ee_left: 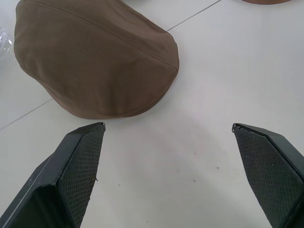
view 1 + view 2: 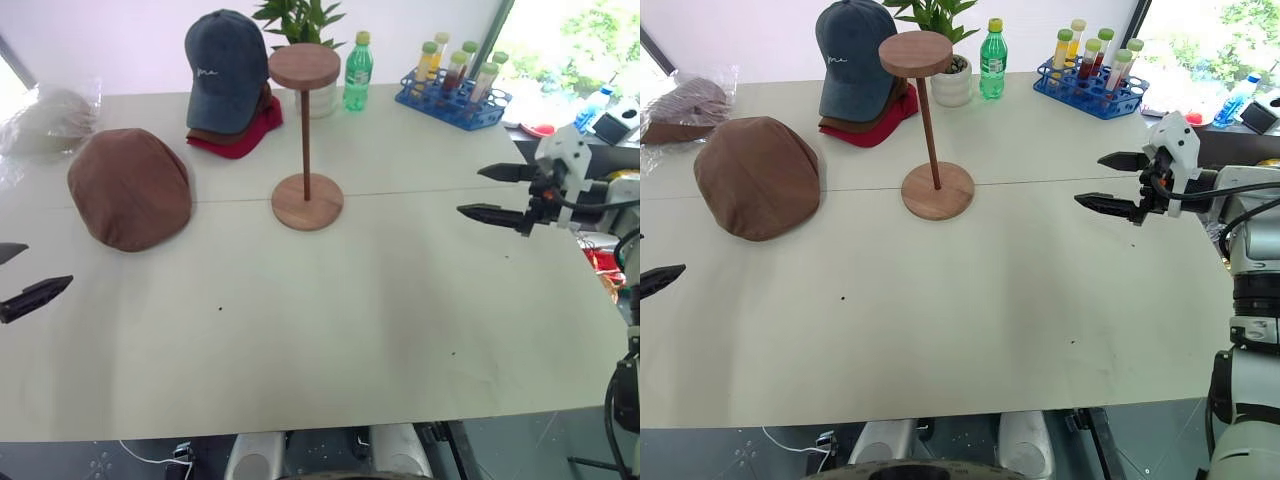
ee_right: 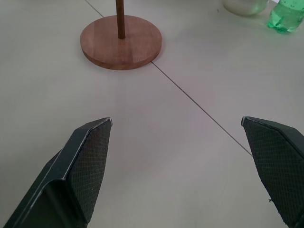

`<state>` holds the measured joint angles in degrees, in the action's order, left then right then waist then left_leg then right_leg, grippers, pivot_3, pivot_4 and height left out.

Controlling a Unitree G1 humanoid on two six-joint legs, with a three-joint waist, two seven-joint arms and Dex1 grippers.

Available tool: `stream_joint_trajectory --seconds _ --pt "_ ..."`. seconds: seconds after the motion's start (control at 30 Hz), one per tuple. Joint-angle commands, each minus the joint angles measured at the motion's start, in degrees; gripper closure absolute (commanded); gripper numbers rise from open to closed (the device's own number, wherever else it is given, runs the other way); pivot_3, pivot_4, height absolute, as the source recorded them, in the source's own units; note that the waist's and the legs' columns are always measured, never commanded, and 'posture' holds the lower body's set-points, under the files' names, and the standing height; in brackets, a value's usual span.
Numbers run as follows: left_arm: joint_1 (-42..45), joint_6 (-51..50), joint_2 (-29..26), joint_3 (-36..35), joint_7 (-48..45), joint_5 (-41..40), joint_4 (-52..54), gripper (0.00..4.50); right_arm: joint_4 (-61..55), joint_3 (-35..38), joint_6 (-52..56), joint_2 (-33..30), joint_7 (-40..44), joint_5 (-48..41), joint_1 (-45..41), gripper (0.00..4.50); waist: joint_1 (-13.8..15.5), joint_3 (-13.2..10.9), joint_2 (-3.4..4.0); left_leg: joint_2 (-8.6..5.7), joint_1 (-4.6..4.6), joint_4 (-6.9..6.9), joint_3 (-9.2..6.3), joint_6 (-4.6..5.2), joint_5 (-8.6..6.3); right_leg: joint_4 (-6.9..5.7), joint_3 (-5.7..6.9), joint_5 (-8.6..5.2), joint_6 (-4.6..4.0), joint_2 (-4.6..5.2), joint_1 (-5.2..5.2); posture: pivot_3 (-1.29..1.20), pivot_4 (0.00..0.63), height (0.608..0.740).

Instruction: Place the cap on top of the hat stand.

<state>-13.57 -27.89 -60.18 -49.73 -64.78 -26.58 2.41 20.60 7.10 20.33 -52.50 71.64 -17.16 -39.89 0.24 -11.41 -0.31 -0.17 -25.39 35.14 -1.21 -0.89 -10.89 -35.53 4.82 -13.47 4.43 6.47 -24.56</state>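
Observation:
The brown flat cap lies flat on the table's left side, also seen close up in the left wrist view as the cap. The wooden hat stand stands upright at the table's middle, its top disc bare; its round base appears in the right wrist view. My left gripper hovers open at the left edge, a short way in front of the cap, nothing between its fingers. Over the right side, my right gripper is open and empty, pointing toward the stand.
A dark blue baseball cap sits on a red cap behind the stand. A potted plant, a green bottle and a blue rack of tubes line the far edge. A plastic bag lies far left.

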Motion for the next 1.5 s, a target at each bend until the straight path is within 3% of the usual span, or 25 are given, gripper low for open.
stream_joint_trajectory --seconds 0.03,0.63,0.77,0.93,1.07,1.3,1.5 --pt "-0.88 3.14 -1.28 -0.86 -1.24 1.8 0.18 0.02 -0.22 1.47 -1.49 -1.26 0.04 -0.59 -1.54 0.02 0.0 0.0 0.0 0.0 0.0 0.0 0.0 0.0 0.0 0.0 0.0 0.0 0.0 0.0 0.0 0.0 0.15 0.74" --pt "1.61 -0.22 -1.14 -1.77 -0.51 -0.4 0.42 0.02 -0.86 0.81 -0.05 -1.28 1.53 -1.47 -2.29 0.02 -0.06 0.01 -0.01 0.01 0.1 0.25 0.03 0.01 0.01 -0.47 -0.08 -0.01 -0.02 0.0 -0.01 0.0 0.15 0.74" --pt "2.21 1.35 -0.91 0.22 0.02 0.4 2.04 0.02 -2.96 0.31 0.54 -2.01 4.15 -1.75 -1.79 0.02 -0.06 0.0 -0.01 0.01 0.11 0.29 0.03 0.01 0.01 -0.51 -0.09 -0.01 -0.01 0.0 -0.01 0.0 0.15 0.74" --pt "4.27 3.87 -1.74 3.82 2.04 2.74 6.36 0.02 -6.88 0.31 7.67 -2.71 6.73 -5.71 -7.21 0.02 -0.05 -0.03 0.05 0.02 0.09 0.45 0.04 0.01 0.01 -0.57 -0.12 0.0 -0.02 0.0 0.0 0.0 0.15 0.74" --pt "6.25 8.21 -2.2 10.41 6.7 9.2 9.52 0.02 -17.27 -0.25 17.54 -4.75 9.7 -12.01 -9.87 0.02 0.06 -0.04 0.08 0.11 0.09 0.48 0.03 0.0 0.01 -0.61 -0.15 0.02 -0.06 -0.01 -0.02 0.0 0.15 0.74" --pt "3.51 14.67 -1.32 23.1 18.4 27.9 14.8 0.02 -31.61 0.79 35.28 -4.03 3.98 -24.45 -14.64 0.02 -0.02 -0.02 0.05 0.15 0.07 0.48 0.12 -0.01 0.0 -0.59 -0.26 0.06 -0.1 0.01 -0.06 0.0 0.15 0.74" --pt "8.15 8.69 7.41 32.39 33.14 39.39 20.97 0.02 -35.67 0.02 36.49 -3.73 1.62 -27.58 -13.68 0.02 0.74 -0.01 0.01 0.18 0.02 0.53 0.14 0.0 0.0 -0.6 -0.27 0.1 -0.06 -0.01 -0.08 0.0 0.15 0.74"
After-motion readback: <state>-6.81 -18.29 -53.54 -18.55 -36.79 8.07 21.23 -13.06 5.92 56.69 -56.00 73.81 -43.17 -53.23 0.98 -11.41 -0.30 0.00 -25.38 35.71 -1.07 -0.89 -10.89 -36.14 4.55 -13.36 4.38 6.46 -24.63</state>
